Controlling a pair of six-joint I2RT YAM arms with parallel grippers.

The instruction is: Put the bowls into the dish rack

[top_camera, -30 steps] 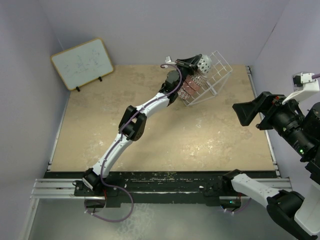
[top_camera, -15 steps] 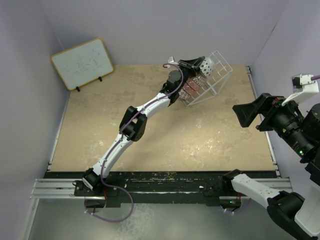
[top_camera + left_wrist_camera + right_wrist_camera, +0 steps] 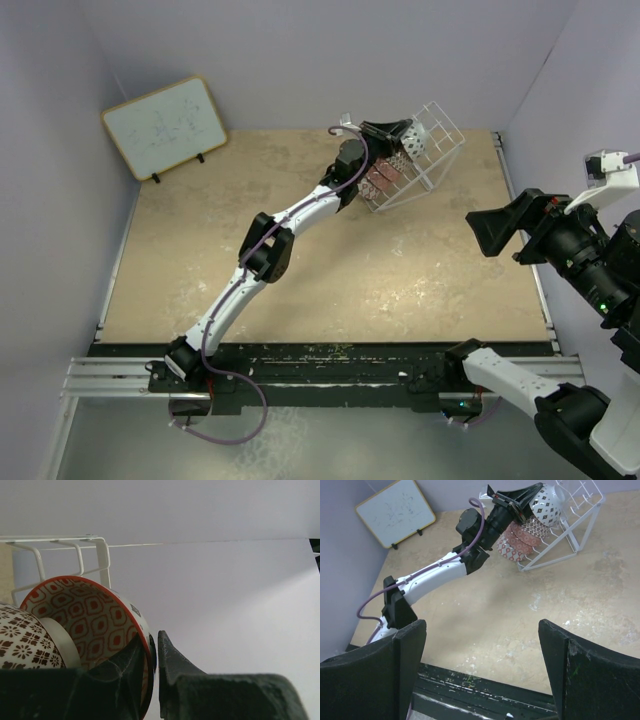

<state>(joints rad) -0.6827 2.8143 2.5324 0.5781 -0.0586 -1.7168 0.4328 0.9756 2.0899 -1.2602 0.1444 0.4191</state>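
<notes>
Now against a second ago: my left pincer (image 3: 400,132) has carried its bowl (image 3: 413,139) a little toward 5 o'clock, deeper into the rack (image 3: 441,122); my right arm has kept its place.
Left pincer: pinching the bowl's rim, one finger (image 3: 125,672) in the red-lattice hollow, the other on the outer wall.
Bowl: on edge at the rack's 12 o'clock end, at 3 o'clock of my left pincer in the top view.
Other bowls (image 3: 384,180): standing in the rack at 7 o'clock of mine; a flowered bowl (image 3: 20,645) sits just beside it.
Rack: tilted, at 1 o'clock on the table (image 3: 300,260).
Right pincer (image 3: 482,670): spread wide, holding nothing, well apart at 4 o'clock of the rack.
</notes>
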